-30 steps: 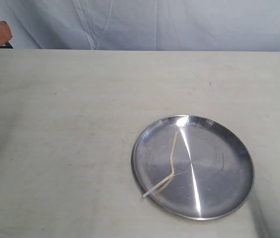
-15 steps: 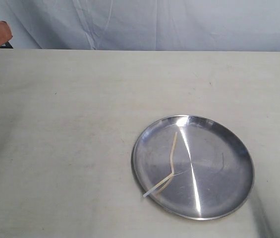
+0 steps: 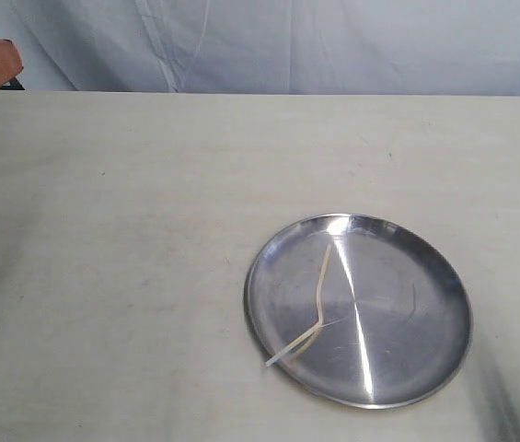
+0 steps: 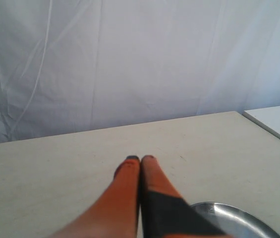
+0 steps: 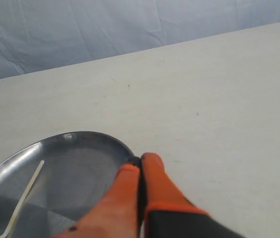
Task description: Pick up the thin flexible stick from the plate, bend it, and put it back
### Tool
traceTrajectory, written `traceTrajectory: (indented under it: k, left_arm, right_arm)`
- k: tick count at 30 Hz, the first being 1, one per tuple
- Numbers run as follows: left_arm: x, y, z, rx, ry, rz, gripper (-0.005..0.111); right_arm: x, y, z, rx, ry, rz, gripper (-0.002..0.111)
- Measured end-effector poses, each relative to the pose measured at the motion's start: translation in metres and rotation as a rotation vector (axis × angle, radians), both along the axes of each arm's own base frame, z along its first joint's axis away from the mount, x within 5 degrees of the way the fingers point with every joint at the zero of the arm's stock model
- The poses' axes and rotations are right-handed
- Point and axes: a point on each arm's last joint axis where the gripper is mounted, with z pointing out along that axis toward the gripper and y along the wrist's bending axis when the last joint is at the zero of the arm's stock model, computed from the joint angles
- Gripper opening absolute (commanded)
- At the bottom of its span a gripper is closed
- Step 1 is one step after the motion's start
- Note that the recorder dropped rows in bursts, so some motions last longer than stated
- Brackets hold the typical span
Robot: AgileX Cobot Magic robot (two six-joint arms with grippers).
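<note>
The shiny silver plate lies on the table at the right front in the exterior view. On its left half rests the thin cream stick, kinked into a V, one end poking over the rim. My left gripper hovers at the far left back corner, well away from the plate; its orange fingers are pressed together with nothing between them. My right gripper is shut and empty, high above the table, off to the plate's side. The stick lies apart from it on the plate. The exterior view does not show the right gripper.
A white cloth backdrop hangs behind the table's far edge. A white surface adjoins the table in the left wrist view. The beige tabletop spreads wide to the left of the plate.
</note>
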Motion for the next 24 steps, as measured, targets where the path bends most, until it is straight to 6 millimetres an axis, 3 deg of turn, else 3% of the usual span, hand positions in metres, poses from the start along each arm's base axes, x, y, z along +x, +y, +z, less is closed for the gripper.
traceTrajectory:
  k: [24]
  left_arm:
    - [0.0025,0.0041,-0.0022,0.057,-0.037,0.046,0.000]
  right_arm:
    - [0.0000,-0.0002,0.0000,0.010,0.000,-0.005,0.000]
